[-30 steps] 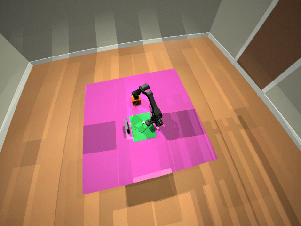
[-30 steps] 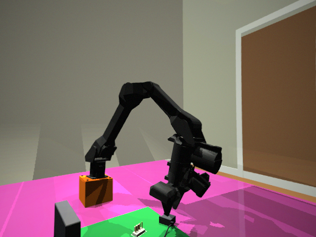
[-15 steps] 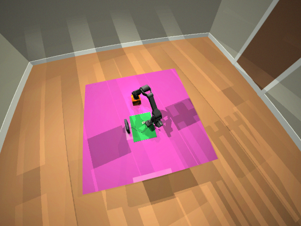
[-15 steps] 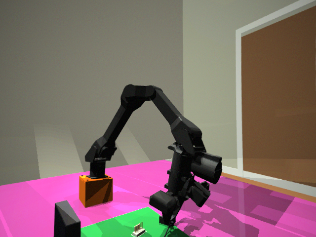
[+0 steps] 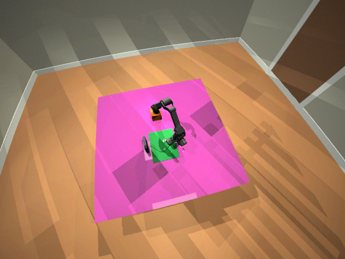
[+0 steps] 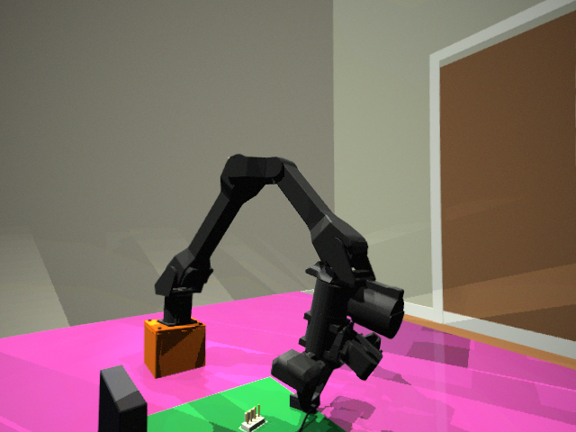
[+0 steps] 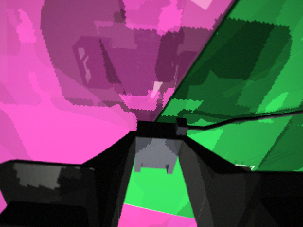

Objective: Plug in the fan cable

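My gripper is shut on the fan plug, a small dark grey block with a finger on each side. The plug is low over the edge of the green board; whether it touches is unclear. It is hidden in the top view. The black cable runs from the plug across the board. The white four-pin header stands on the board with bare upright pins; in the wrist view a finger mostly hides it.
The dark fan stands upright beside the board, on the side away from my gripper. The arm's orange base block stands behind the board on the pink table top.
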Action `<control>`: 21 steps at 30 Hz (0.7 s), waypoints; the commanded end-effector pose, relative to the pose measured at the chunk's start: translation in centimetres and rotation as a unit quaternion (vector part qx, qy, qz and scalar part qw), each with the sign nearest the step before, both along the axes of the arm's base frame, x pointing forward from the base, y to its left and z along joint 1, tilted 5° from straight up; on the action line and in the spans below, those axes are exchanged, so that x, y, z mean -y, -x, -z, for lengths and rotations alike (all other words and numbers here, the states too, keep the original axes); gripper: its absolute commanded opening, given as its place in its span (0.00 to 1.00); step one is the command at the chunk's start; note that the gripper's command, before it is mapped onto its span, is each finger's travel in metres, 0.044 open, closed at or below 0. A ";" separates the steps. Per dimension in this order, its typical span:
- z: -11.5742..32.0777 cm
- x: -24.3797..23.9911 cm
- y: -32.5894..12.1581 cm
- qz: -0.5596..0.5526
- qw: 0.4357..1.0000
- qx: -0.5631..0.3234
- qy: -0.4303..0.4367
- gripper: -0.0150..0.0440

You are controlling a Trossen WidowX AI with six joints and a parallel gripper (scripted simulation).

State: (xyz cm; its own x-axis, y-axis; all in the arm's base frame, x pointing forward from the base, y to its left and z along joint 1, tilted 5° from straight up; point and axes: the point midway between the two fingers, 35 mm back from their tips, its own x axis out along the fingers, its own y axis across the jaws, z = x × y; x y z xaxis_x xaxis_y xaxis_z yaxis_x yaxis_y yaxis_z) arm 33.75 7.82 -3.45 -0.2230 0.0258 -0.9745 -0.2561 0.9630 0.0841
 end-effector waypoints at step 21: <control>-4.2 0.3 -0.3 0.001 1.000 -0.001 0.001 0.25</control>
